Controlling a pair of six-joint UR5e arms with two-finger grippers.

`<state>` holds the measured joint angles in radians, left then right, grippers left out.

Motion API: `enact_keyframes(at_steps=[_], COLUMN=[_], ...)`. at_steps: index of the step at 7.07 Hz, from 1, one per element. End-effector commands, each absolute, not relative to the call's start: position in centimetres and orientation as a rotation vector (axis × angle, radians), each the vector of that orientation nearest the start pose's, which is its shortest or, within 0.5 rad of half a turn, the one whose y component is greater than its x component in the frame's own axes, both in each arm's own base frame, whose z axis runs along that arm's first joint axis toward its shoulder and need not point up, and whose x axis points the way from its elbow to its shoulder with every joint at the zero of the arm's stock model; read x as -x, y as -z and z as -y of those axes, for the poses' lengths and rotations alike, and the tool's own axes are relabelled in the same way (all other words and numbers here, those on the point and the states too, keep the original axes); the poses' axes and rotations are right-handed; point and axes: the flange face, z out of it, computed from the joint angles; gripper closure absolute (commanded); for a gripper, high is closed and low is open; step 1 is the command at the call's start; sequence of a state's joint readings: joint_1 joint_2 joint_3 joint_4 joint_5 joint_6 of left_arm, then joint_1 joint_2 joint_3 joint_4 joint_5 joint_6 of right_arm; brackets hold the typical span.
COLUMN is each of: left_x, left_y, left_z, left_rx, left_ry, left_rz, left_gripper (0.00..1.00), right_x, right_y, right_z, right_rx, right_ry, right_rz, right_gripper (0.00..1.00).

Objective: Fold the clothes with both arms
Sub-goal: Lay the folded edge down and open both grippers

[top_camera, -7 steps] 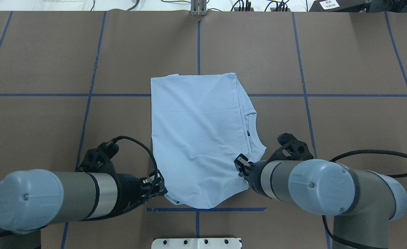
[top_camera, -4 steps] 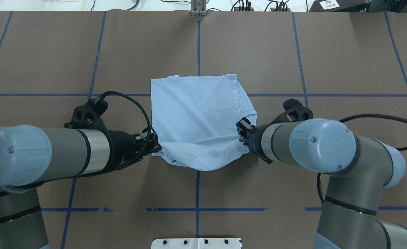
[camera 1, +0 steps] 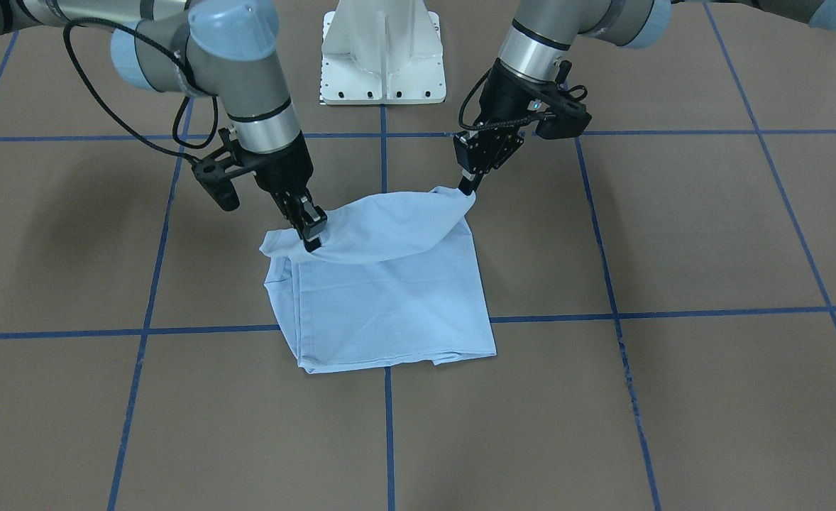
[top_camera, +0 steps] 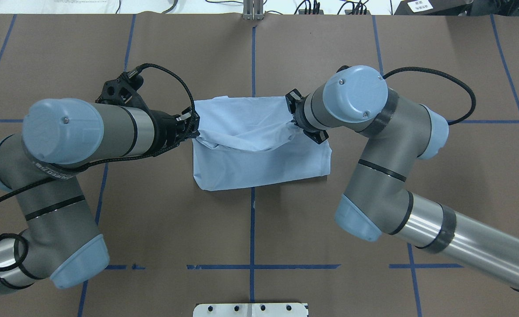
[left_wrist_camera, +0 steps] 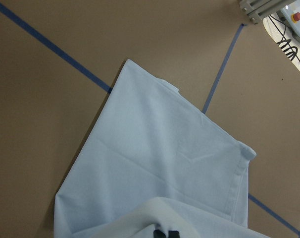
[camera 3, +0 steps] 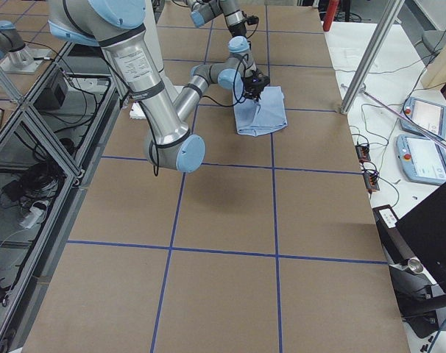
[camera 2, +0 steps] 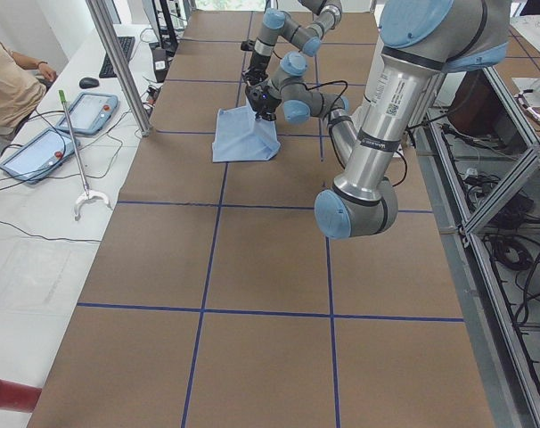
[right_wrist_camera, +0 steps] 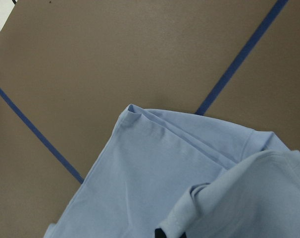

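Bare surface (top_camera: 65, 53) lies open on every side of the shirt (top_camera: 264, 158). The left hand (top_camera: 196, 128) and the right hand (top_camera: 294, 119) both pinch cloth, and the lifted fold sags across the gap between them, blocking a straight path there. The left arm (top_camera: 87, 132) and its looped cable (top_camera: 171, 79) crowd the shirt's left. The right arm (top_camera: 374, 119) overhangs its right edge. Nearer the robot, a free strip runs between the arms down to the base plate (top_camera: 250, 309). Beyond the shirt the way is open up to a post (top_camera: 253, 9) and wires (top_camera: 312, 6) at the far edge.
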<state>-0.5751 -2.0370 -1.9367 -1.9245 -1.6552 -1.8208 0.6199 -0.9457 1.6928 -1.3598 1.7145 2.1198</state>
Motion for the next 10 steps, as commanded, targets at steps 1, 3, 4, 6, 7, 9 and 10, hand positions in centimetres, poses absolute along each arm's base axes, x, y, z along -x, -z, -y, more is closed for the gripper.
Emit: enact_keyframes(at_steps=[1,3,4,6,7,9,10], left_x=[-44.1,-46.8,-47.6,-45.2,-45.3,-44.5,-43.2], left_y=[-23.1,-25.8,-27.9,-28.6,-28.6,-27.7,-27.2], left_z=[47.8,55.9,60.3,64.3,64.3,63.4,61.8], left_rx=[-0.195,-0.310,-0.444,-0.571,-0.567,-0.555,-0.505], left_ry=[0.674,0.615,0.584,0.578,0.578,0.558,0.506], left_rz=[-1.193,-1.119,-1.077,-1.044,-1.042,-1.073,-1.130], left_gripper=[1.00,0.87,0.52,0.35,0.35,0.36,0.36], right_x=[50.3,53.3,54.2,48.5,48.2,48.8,48.6], right_y=[-23.1,-23.7,-25.3,-25.4,-25.3,-23.7,-22.6], right_z=[53.3,57.4,60.6,66.6,66.7,65.4,64.3], right_rx=[0.119,0.097,0.091,0.088,0.080,0.080,0.078], right_ry=[-1.017,-0.985,-0.916,-0.789,-0.779,-0.761,-0.745], right_rz=[0.977,0.960,0.945,0.944,0.945,0.977,1.003], right_gripper=[1.00,0.69,0.19,0.00,0.00,0.00,0.00])
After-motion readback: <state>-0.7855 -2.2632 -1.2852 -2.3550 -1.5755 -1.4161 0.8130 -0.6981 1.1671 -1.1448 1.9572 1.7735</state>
